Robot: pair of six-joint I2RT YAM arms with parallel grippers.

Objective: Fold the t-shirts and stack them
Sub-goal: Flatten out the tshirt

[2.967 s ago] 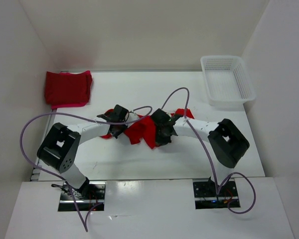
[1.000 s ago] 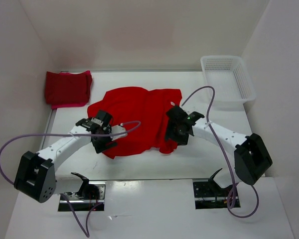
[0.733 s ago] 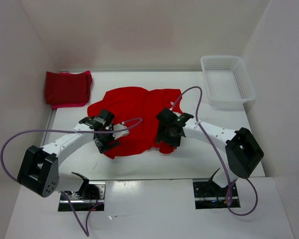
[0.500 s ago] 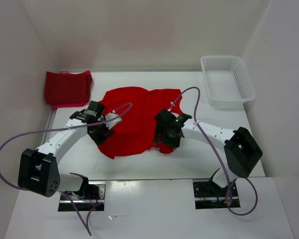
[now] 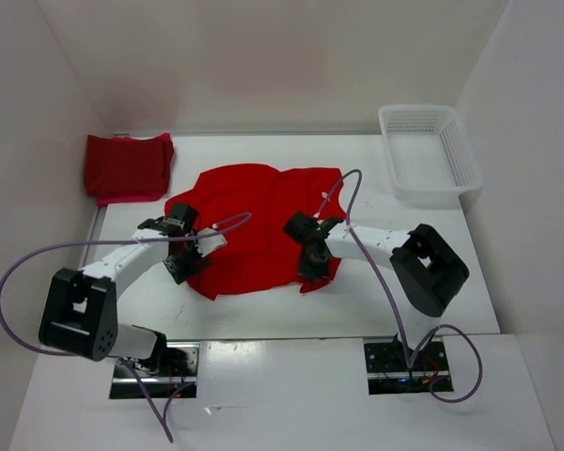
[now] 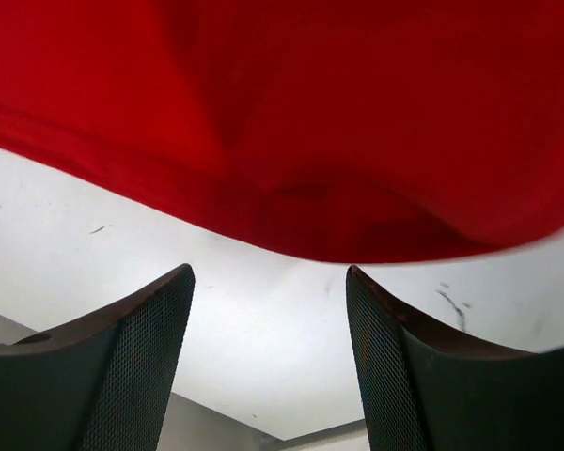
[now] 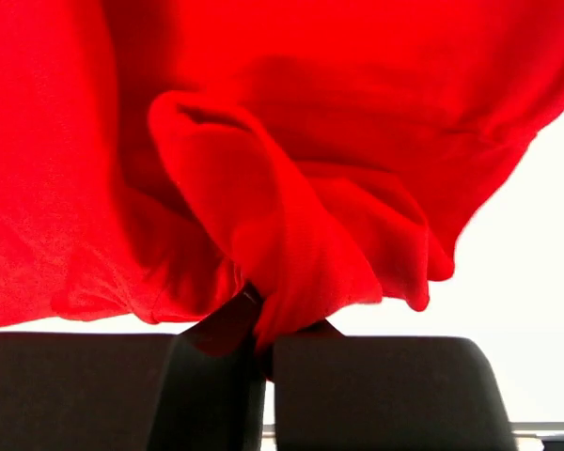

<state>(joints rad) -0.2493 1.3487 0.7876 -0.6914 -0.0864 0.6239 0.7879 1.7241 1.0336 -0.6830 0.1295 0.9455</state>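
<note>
A bright red t-shirt (image 5: 254, 216) lies spread out, somewhat rumpled, in the middle of the table. My right gripper (image 5: 312, 261) sits at its near right hem and is shut on a bunched fold of the red cloth (image 7: 291, 141); the pinch (image 7: 263, 331) shows in the right wrist view. My left gripper (image 5: 184, 265) hovers at the shirt's near left edge, open and empty (image 6: 268, 277), with the red hem (image 6: 338, 122) just beyond its fingertips. A folded dark maroon t-shirt (image 5: 127, 164) rests on a pinkish one (image 5: 132, 198) at the back left.
A white mesh basket (image 5: 429, 150) stands at the back right. White walls close in the table on the left, back and right. Purple cables loop from both arms over the near part of the table.
The right gripper has shut again on a fold of the shirt's near hem. The left gripper has opened and moved slightly near the shirt's left edge.
</note>
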